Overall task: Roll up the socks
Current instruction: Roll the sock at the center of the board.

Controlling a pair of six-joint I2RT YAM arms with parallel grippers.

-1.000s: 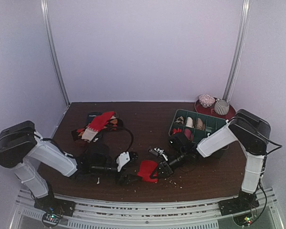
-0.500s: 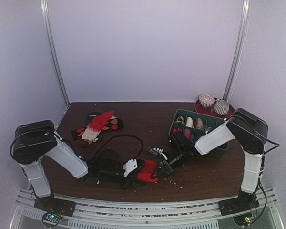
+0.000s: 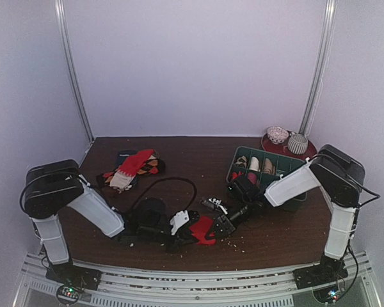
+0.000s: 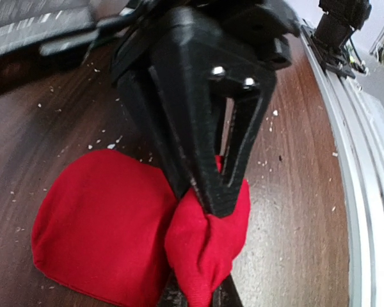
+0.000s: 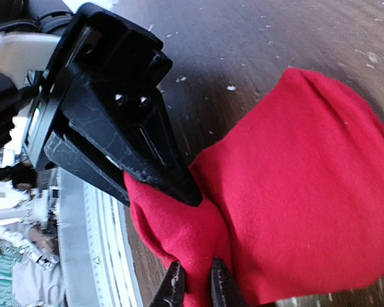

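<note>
Table (image 3: 198, 153): dark wood (speckled) | walls (image 3: 192, 64): lilac | left gripper (image 4: 196, 298), right gripper (image 5: 195, 286): pinching red sock (image 4: 102, 217)

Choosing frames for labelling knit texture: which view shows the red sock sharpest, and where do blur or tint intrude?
Left wrist: bright red knit sock crisp, evenly lit; far top-left corner blurred. Right wrist: equally crisp, left edge soft. Top external: violet cast, sock small and soft.

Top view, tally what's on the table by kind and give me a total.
Red sock at the front: 1
Heap of loose socks, back left: 1
Green divided box, contents uncounted: 1
Red plate: 1
Patterned balls on the plate: 2
Total: 6
</note>
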